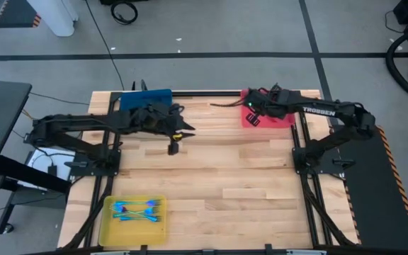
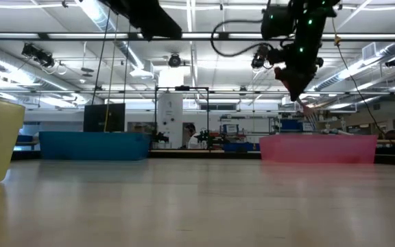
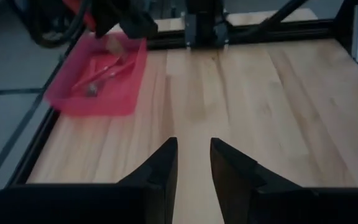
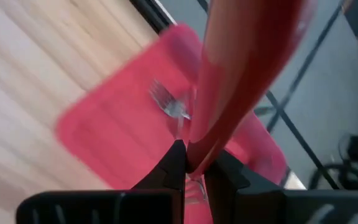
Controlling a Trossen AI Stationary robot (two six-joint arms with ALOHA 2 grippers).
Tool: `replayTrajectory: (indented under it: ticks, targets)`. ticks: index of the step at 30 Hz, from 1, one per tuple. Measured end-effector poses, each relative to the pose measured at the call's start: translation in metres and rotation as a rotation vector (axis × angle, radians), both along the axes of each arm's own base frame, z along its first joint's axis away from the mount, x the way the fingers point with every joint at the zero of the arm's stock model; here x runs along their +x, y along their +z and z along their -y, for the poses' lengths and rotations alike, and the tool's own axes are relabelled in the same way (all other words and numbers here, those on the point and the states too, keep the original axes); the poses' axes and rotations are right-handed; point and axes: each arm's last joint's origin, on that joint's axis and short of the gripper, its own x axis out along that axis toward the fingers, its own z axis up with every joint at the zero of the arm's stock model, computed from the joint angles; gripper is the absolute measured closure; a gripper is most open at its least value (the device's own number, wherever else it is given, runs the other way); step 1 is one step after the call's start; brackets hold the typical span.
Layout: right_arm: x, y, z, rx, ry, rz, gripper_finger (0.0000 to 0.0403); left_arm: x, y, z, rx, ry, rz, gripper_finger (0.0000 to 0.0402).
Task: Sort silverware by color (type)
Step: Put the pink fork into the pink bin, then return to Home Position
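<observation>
Red-handled utensil is clamped in right gripper above the red tray; lower before releasing. Left gripper, fingers apart, moves above mid-table.

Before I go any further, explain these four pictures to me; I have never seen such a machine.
Two dark robot arms work at a wooden table. One picture looks straight down on it, one looks level across it, and two come from cameras on the arms' wrists. Three trays lie on the table: a yellow tray holding blue-handled silverware, a blue tray and a red tray with a fork inside. The right gripper, above the red tray, pinches a red-handled utensil in its fingers. The left gripper hangs open, empty, near the blue tray.
</observation>
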Motion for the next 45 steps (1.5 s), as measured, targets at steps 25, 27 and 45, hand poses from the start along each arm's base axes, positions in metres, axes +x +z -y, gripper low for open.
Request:
replayTrajectory:
  ticks: [25, 27, 45]
  targets:
    - [0.003, -0.077, 0.059, 0.222, -0.143, -0.369, 0.0332, -0.06, -0.002, 0.008, -0.106, 0.05, -0.234, 0.0306]
    - [0.002, -0.076, 0.059, 0.217, -0.144, -0.358, 0.0329, -0.062, -0.009, 0.009, -0.112, 0.05, -0.248, 0.0306]
    - [-0.001, -0.072, 0.056, 0.232, -0.164, -0.387, 0.0253, -0.071, -0.025, 0.017, -0.151, 0.054, -0.107, 0.0306]
